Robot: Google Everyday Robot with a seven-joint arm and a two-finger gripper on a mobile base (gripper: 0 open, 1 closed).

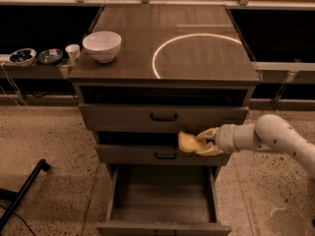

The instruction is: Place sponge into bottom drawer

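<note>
My gripper reaches in from the right on a white arm and is shut on the pale yellow sponge. It holds the sponge in front of the middle drawer's front, just right of that drawer's dark handle. The bottom drawer is pulled open right below, a plain wooden box with nothing showing inside. The sponge hangs above the drawer's back part.
A white bowl stands at the cabinet top's left, beside a bright ring of light. Small bowls and a cup sit on a low shelf to the left. A dark bar lies on the floor at the lower left.
</note>
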